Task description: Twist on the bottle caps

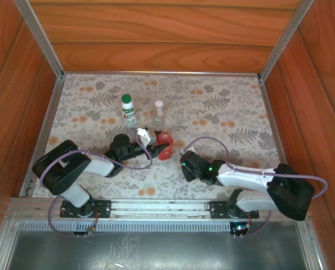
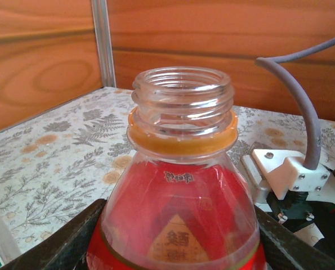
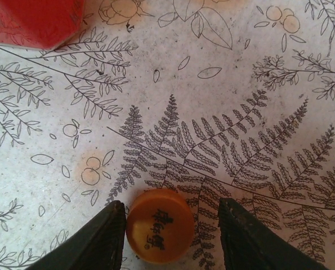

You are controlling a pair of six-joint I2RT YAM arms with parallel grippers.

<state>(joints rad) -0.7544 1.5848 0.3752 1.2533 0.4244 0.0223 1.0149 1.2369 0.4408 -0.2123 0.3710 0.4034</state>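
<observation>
The red bottle (image 2: 181, 185) stands upright between my left gripper's (image 2: 178, 239) dark fingers (image 2: 71, 244), which are shut on its body. Its threaded neck (image 2: 182, 93) is uncapped, with an orange ring below it. The orange cap (image 3: 160, 226) lies flat on the mat inside my right gripper (image 3: 172, 214). The left finger touches the cap and a gap separates it from the right finger. From above, the red bottle (image 1: 165, 145) sits at my left gripper (image 1: 162, 148), with my right gripper (image 1: 184, 161) just right of it. Behind stand a white bottle (image 1: 128, 115) with a green cap (image 1: 126, 98) and a clear bottle (image 1: 158, 117) with a white cap (image 1: 158, 103).
The flower-and-fern mat (image 1: 235, 118) covers the table floor. Wooden walls with metal corner posts (image 1: 43, 39) close in the back and sides. The right arm's white wrist bracket and grey cable (image 2: 291, 169) sit close to the right of the red bottle.
</observation>
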